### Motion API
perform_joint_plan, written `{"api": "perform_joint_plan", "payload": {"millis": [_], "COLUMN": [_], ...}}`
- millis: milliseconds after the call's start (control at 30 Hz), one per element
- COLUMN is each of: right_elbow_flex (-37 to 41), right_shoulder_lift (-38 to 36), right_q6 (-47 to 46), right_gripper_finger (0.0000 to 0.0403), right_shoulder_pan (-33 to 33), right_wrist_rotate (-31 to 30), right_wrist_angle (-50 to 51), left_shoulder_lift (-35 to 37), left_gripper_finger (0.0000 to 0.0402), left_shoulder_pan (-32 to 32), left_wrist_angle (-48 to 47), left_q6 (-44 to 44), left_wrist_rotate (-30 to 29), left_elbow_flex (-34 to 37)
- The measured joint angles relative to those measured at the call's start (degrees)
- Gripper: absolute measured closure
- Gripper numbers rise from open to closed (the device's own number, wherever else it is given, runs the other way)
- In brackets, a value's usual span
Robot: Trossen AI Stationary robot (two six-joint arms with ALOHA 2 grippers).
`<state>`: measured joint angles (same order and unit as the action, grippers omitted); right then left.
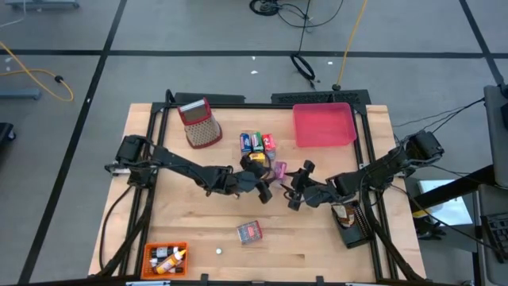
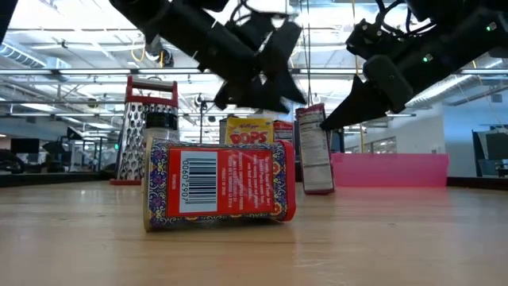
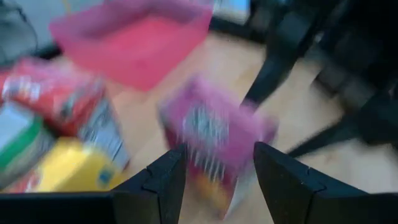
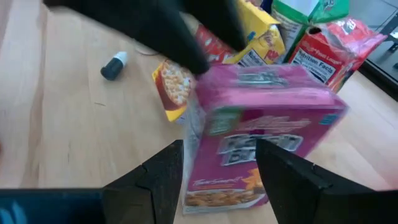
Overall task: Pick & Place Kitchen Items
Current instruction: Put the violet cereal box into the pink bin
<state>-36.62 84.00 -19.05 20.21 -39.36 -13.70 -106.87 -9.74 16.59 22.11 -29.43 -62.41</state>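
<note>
A pink packet (image 1: 279, 169) stands upright on its bottom end on the wooden table (image 1: 190, 230), just in front of a cluster of groceries (image 1: 258, 143) with a yellow cereal box (image 2: 246, 131). My left gripper (image 1: 266, 188) comes from the table's left and is open. In its wrist view the pink packet (image 3: 214, 134) shows just beyond the gap between its fingers. My right gripper (image 1: 295, 189) comes from the right, also open, and faces the same pink packet (image 4: 261, 140). A red box (image 1: 249, 231) lies on its side nearer the front.
A pink tray (image 1: 324, 125) sits at the back right and a red-topped grater (image 1: 200, 123) at the back left. An orange tray (image 1: 164, 258) with small bottles is at the front left, and a tiny white piece (image 1: 218, 251) lies beside it. The two arms nearly meet mid-table.
</note>
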Motion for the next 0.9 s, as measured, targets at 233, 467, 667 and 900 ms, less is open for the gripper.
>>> {"api": "perform_joint_plan", "payload": {"millis": [233,467,667,900], "right_elbow_flex": [0.0,0.0,0.0,0.0], "right_shoulder_lift": [0.03,0.01,0.02,0.03], "right_q6": [0.2,0.25,0.26,0.69], "right_gripper_finger": [0.0206,0.0212,0.0284,0.0389], "right_shoulder_pan": [-0.01,0.0,-0.27,-0.31], "right_wrist_rotate": [-0.02,-2.2,-2.39,-2.48], "right_wrist_angle": [-0.26,-0.65,-0.76,-0.65], "left_shoulder_lift": [-1.84,-2.81,-2.77,-2.77], "left_gripper_finger": [0.0215,0.0215,0.0215,0.0215], "left_shoulder_pan": [0.33,0.42,0.44,0.72], "left_wrist_angle": [5.3,7.6,7.66,7.53], "left_q6": [-2.21,-2.18,-2.51,-2.53], "left_wrist_rotate": [3.8,5.79,6.09,6.93], "left_elbow_flex": [-0.04,-0.04,-0.04,-0.04]}}
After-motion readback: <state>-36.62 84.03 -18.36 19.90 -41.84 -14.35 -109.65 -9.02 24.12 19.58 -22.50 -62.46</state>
